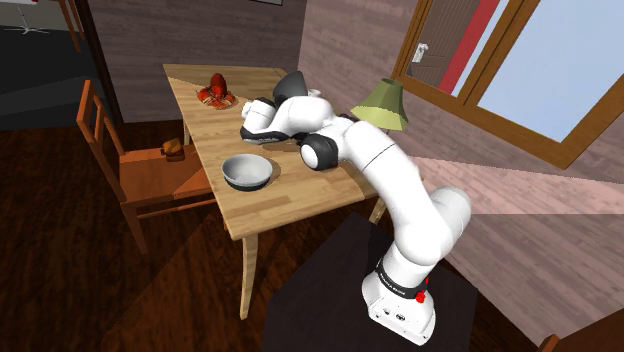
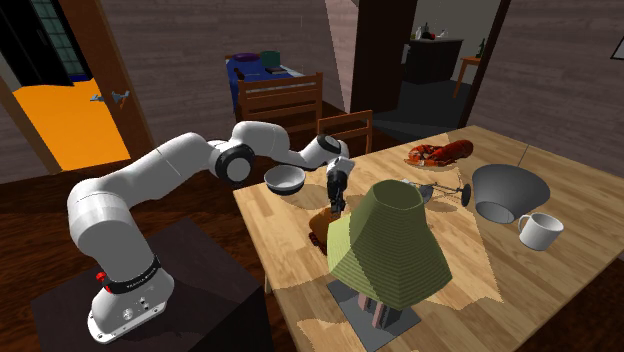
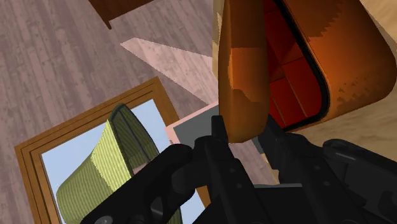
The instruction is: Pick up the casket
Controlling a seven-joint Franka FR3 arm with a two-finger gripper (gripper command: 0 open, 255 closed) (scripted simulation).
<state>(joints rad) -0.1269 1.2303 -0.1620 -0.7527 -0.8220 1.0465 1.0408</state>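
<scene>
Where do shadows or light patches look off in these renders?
Shoulder view: a diagonal shadow cuts the table's far corner. Second exterior view: a brighter patch on the table by the lamp has a saw-toothed edge. Wrist view: stair-stepped shadow edges run across the casket, and a pale wedge of light lies on the wall.
</scene>
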